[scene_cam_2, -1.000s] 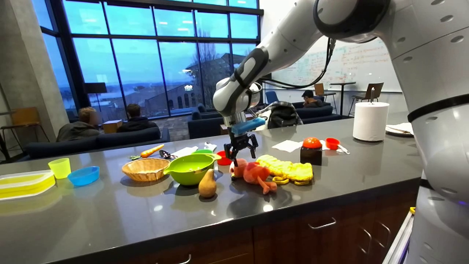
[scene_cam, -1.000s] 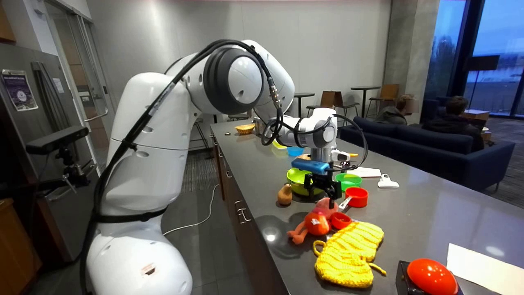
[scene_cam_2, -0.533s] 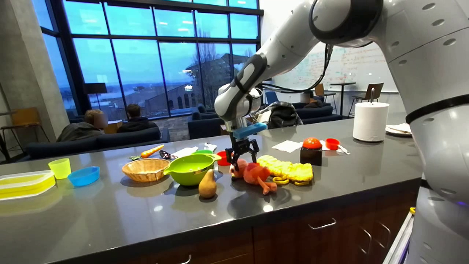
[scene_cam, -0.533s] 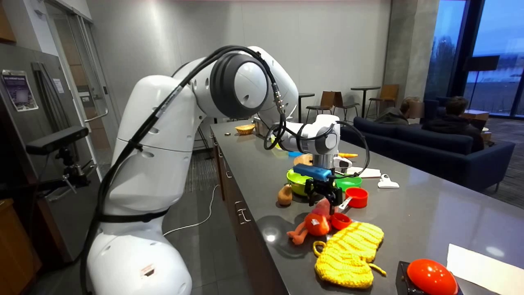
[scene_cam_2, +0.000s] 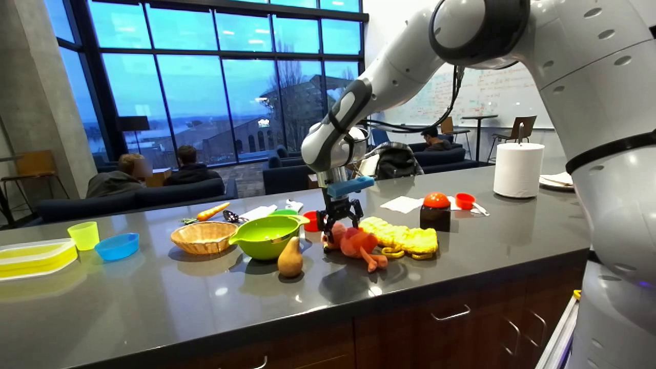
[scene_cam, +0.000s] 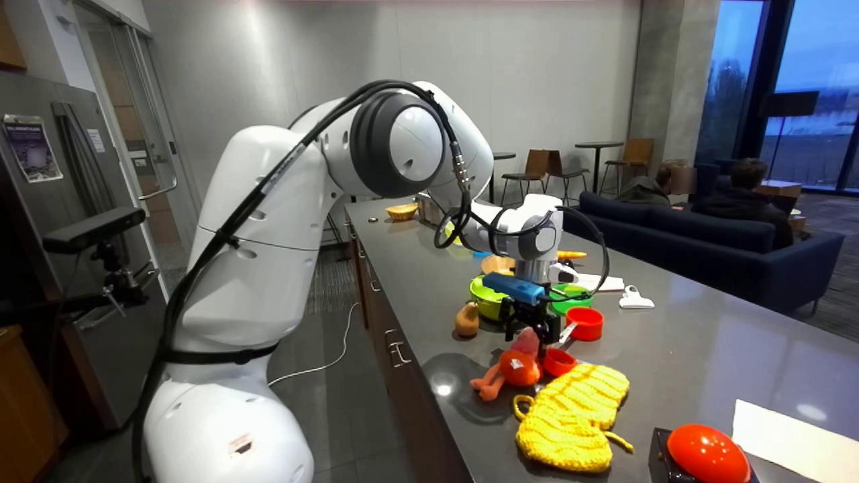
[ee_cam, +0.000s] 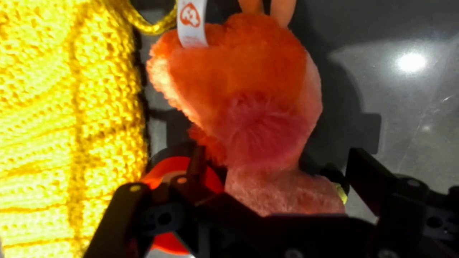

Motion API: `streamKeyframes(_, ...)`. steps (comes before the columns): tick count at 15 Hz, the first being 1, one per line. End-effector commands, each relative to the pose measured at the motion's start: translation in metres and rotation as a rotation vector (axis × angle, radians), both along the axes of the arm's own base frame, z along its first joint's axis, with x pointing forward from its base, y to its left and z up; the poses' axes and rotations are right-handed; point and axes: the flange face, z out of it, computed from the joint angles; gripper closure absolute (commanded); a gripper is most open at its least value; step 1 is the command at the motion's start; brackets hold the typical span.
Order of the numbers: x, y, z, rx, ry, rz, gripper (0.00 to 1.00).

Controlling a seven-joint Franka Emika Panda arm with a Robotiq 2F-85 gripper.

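While the gripper (ee_cam: 278,163) stands low with its jaws spread wide, we find the plush flamingo (ee_cam: 247,75) directly beneath, lying on the dark grey countertop (scene_cam_2: 169,307) with its pink head and neck between the fingers. On the flamingo's beak side we see one finger (ee_cam: 369,179) just beside the beak, with glossy countertop running outward from it; whether it touches the plush we cannot tell. On the flamingo's opposite side the slot is tighter: there the opposing finger (ee_cam: 196,165) stands between the plush and a small red measuring cup (scene_cam: 560,370), and we cannot make out whether it meets the cup's rim. Along that same side of the flamingo we have a yellow knitted mitt (scene_cam: 574,422), a narrow strip of countertop parting its edge from the orange body, its loop reaching near the white tag (ee_cam: 192,21). From the flamingo's feet, a wider stretch of shiny countertop runs to the cabinet-side edge (scene_cam_2: 353,310), so the legs lie short of the drop. Past the flamingo's head we see a larger red measuring cup (scene_cam: 585,330) near it, then the lime-green mixing bowl (scene_cam_2: 266,248) and a wicker basket (scene_cam_2: 197,246); a brown pear (scene_cam_2: 290,258) stands upright, apart from the flamingo, toward the cabinet-side edge. Farther from the flamingo than the mitt, in both exterior views, is a red dome button (scene_cam_2: 436,200) on a black base.
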Motion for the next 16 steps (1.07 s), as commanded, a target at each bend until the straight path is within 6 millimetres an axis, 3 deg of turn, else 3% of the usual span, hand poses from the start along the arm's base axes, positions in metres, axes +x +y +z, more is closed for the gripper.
streamKeyframes(1, -0.001, -0.002, -0.003, 0.034, -0.010, 0.003, 0.25)
streamKeyframes(10, -0.001, 0.000, 0.002, 0.046, -0.033, 0.017, 0.92)
streamKeyframes(14, -0.003, 0.003, 0.008, 0.047, -0.035, 0.004, 0.97)
streamKeyframes(16, -0.004, 0.006, 0.013, 0.047, -0.035, -0.005, 0.95)
